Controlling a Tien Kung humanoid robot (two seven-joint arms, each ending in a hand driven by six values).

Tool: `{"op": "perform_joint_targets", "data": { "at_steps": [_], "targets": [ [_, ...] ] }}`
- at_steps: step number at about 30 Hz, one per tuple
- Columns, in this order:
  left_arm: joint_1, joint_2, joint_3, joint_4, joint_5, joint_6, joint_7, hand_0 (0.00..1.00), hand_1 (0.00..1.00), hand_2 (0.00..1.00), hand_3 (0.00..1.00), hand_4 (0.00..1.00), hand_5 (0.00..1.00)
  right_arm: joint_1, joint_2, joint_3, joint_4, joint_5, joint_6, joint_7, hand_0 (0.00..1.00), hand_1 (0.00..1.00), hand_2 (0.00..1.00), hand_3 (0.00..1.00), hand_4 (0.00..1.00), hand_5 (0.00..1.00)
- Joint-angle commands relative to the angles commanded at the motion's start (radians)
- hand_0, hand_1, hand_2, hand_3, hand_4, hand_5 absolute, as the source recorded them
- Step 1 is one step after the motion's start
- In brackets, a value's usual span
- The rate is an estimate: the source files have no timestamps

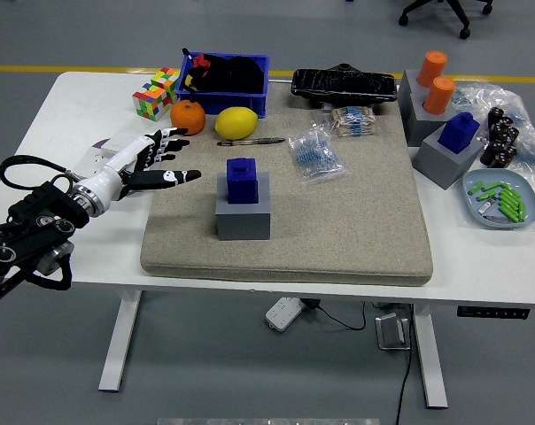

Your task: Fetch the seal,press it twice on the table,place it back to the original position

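The seal point(242, 180) sits on a block point(244, 215) toward the mat's point(356, 239) left side, with the left hand point(152, 159) just off to its left. Behind it: a pen point(250, 141), lemon point(236, 122), orange point(188, 117), and a bin point(250, 97) (cube puzzle point(157, 93) left of that). A second seal point(461, 129) on its block stands right of the mat.

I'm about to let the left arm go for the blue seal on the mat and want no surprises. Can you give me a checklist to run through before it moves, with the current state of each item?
1. Blue seal upright on its grey base: ok.
2. Left hand empty, fingers spread: ok.
3. Path from hand to seal over the mat free of objects: ok.
4. Pen and bag of blue pieces apart from the seal: ok.
5. Bare mat in front of the base for pressing: ok.
6. Right hand position: cannot tell, out of view.
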Motion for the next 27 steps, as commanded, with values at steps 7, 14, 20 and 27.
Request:
{"op": "perform_joint_targets", "data": {
  "at_steps": [7,14,20,27],
  "targets": [
    [0.014,-0.026,-0.019,-0.007,0.015,0.042,-0.037,0.794,0.789,0.747,0.839,0.998,0.002,-0.003,0.002,-0.003,0.001,0.003,0.001,0.000,0.741,0.689,0.673,0.624,0.744,0.522],
    [0.026,-0.062,-0.032,0.000,0.010,0.079,-0.080,0.776,0.767,0.705,0.813,0.998,0.002,-0.005,0.007,-0.004,0.000,0.005,0.002,-0.001,0.742,0.689,0.673,0.624,0.743,0.523],
    [0.031,-0.091,-0.030,-0.003,0.008,0.092,-0.098,0.770,0.761,0.693,0.806,0.998,0.002,-0.003,0.007,-0.007,0.001,0.007,0.002,-0.001,0.744,0.689,0.673,0.625,0.744,0.522],
    [0.041,-0.112,-0.030,-0.010,0.003,0.090,-0.097,0.773,0.760,0.692,0.804,0.998,0.002,-0.004,0.009,-0.011,0.001,0.009,0.003,-0.001,0.744,0.689,0.672,0.625,0.744,0.521]
  ]
}}
